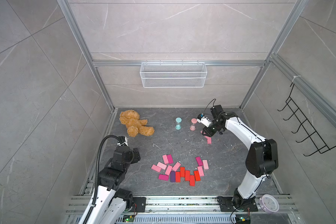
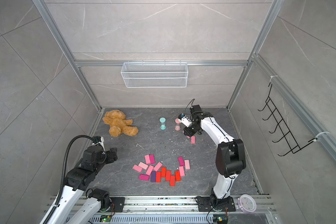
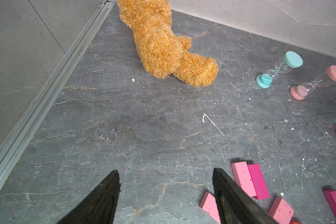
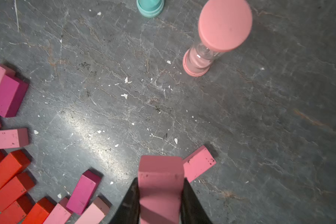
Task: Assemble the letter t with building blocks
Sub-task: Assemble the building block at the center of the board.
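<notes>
Left arm [image 1: 103,195]: white shells, black joint housings
Right arm [image 1: 241,126]: white links, bulky black elbow housing
Conduit [image 1: 97,170]: black ribbed hose along the left arm
Wires [image 1: 209,104]: thin black loops at the right wrist
Base plates [image 1: 140,205]: flat, black, screw heads showing
Boards [image 1: 127,219]: small, each with a green light
Left gripper [image 3: 165,169]: black tapered fingers
Right gripper [image 4: 160,179]: black tapered fingers

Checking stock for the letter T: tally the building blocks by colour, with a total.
Pink blocks: 9 (one in the right tool)
Magenta blocks: 3
Red blocks: 5
Purple block: 1
Total: 18
</notes>
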Robot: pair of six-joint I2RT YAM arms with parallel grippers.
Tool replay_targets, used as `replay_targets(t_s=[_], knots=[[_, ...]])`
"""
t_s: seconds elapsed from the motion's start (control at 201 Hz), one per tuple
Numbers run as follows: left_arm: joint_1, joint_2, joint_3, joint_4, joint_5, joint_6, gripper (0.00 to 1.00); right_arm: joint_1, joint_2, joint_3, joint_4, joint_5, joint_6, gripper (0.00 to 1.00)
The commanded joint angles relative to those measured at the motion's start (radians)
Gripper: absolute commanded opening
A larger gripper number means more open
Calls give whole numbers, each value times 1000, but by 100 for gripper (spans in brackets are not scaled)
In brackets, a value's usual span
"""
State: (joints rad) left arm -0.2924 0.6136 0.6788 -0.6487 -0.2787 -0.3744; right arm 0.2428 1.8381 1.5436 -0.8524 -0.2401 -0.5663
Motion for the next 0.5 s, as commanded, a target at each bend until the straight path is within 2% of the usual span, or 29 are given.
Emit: replay_targets(t_s=[0.0,0.154,0.498], knots=[[-3,-11,11,38,1,17,77,7,43,46,-51,-27,-136,0],[-2,-20,1,46,-7,20,77,31,71,20,-13,33,-253,0],[-2,-32,-8,58,-7,20,77,56,136,9,46,102,-341,0]])
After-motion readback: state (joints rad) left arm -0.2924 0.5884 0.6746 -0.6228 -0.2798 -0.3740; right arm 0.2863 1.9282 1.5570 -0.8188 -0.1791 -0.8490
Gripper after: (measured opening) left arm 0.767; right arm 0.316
